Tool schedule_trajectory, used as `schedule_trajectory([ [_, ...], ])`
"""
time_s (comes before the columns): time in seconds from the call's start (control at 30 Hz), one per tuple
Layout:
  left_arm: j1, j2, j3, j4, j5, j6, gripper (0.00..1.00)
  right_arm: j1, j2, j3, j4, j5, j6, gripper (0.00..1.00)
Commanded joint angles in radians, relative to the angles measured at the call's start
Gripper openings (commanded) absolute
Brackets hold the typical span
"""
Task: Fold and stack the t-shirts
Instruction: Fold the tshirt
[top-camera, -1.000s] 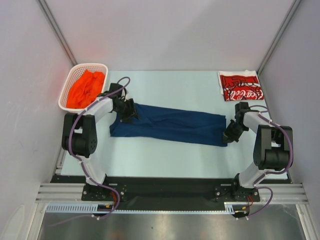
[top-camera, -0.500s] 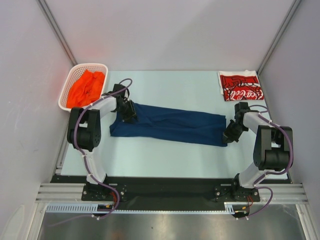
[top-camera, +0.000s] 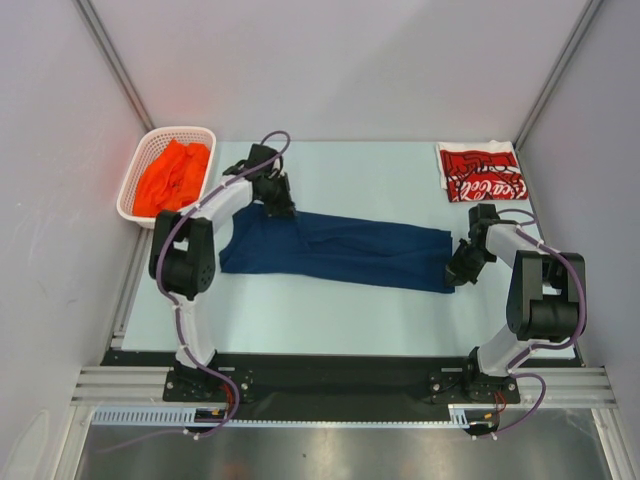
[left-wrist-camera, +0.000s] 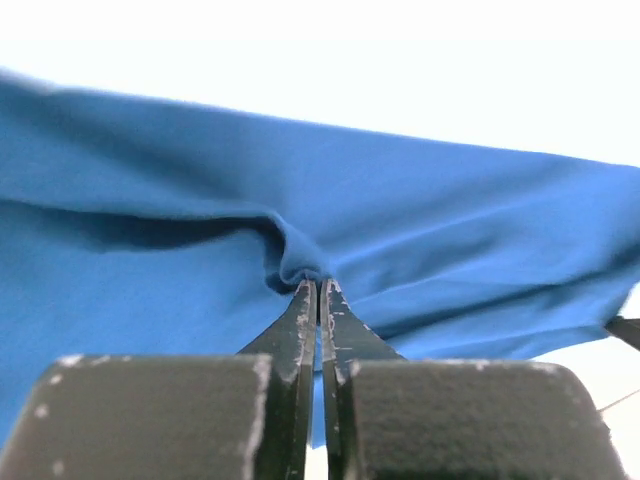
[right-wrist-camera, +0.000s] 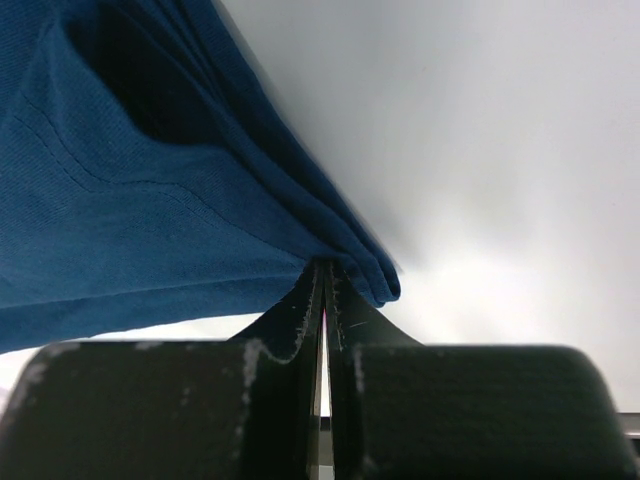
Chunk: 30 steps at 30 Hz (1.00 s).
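Squarely between 2 robot arms, a navy t-shirt (top-camera: 340, 250) lies stretched in a long band across the pale table (top-camera: 350, 310), its left end wider than its right. The left gripper (top-camera: 283, 208) is clamped on a fold in from the shirt's far edge, close to that wider end. Seen from its wrist camera, the 2 dark fingertips (left-wrist-camera: 303, 320) are pressed together with a small pucker of blue cloth nipped between them. The fabric around the pinch is drawn into soft creases.

At the shirt's right end, the right gripper (top-camera: 460, 272) is likewise closed on the cloth at the near corner. Its own fingertips (right-wrist-camera: 305, 300) squeeze the folded edge, where several layers lie stacked one on another.

Beyond the navy shirt's right end, toward the far side and well apart from it, a red t-shirt (top-camera: 482, 172) rests folded into a neat rectangle with white script facing up. Beyond the navy shirt's left end, also on the far side, an orange t-shirt (top-camera: 172, 177) sits crumpled inside a white lattice basket (top-camera: 140, 160). The basket stands apart from the navy cloth, with the left arm's forearm reaching past in the gap between them.
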Motion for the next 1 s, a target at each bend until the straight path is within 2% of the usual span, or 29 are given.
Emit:
schedule_trajectory([
  [0.0,-0.036,0.099,0.15,0.025,0.095,-0.002,0.04,0.01,0.008,0.007,-0.047,0.023,-0.031,0.03],
  [0.03,-0.055,0.116,0.184,0.002,0.095,-0.005,0.07,0.009,0.008,0.008,-0.05,0.024,-0.032,0.03],
  [0.07,-0.066,0.127,0.216,-0.012,0.086,-0.001,0.23,0.01,0.008,0.012,-0.051,0.024,-0.034,0.03],
  [0.13,-0.086,0.129,0.291,-0.04,0.04,0.012,0.44,0.01,0.009,0.018,-0.055,0.026,-0.037,0.03],
  [0.2,-0.087,0.095,0.285,-0.057,0.014,0.027,0.68,0.01,0.011,0.024,-0.058,0.026,-0.041,0.03],
  [0.27,-0.087,0.026,0.258,-0.069,-0.046,0.059,0.79,0.01,0.009,0.033,-0.061,0.031,-0.046,0.03],
  [0.37,-0.083,-0.068,0.186,-0.096,-0.112,0.102,0.79,0.013,-0.003,0.059,-0.074,0.05,-0.067,0.04],
  [0.4,-0.08,-0.1,0.12,-0.098,-0.114,0.107,0.78,0.015,-0.008,0.073,-0.091,0.055,-0.073,0.06],
  [0.47,-0.073,-0.175,0.043,-0.09,-0.097,0.102,0.72,0.027,-0.028,0.126,-0.116,0.103,-0.098,0.09],
  [0.57,-0.07,-0.256,-0.157,-0.077,-0.077,0.075,0.63,0.059,-0.049,0.207,-0.156,0.156,-0.13,0.22],
  [0.67,-0.069,-0.295,-0.262,-0.029,-0.071,0.039,0.59,0.119,-0.045,0.274,-0.168,0.166,-0.147,0.3],
  [0.7,-0.064,-0.298,-0.293,-0.027,-0.068,0.032,0.58,0.136,-0.037,0.289,-0.16,0.163,-0.153,0.37],
  [0.8,-0.053,-0.277,-0.298,-0.04,-0.106,0.015,0.61,0.188,0.041,0.361,-0.145,0.138,-0.152,0.44],
  [0.83,-0.049,-0.267,-0.289,-0.056,-0.123,0.015,0.69,0.205,0.066,0.384,-0.144,0.141,-0.153,0.46],
  [0.87,-0.049,-0.255,-0.278,-0.063,-0.147,0.016,0.72,0.237,0.09,0.412,-0.137,0.149,-0.156,0.48],
  [0.97,-0.047,-0.2,-0.223,-0.083,-0.279,0.019,0.73,0.26,0.204,0.502,-0.134,0.179,-0.176,0.55],
])
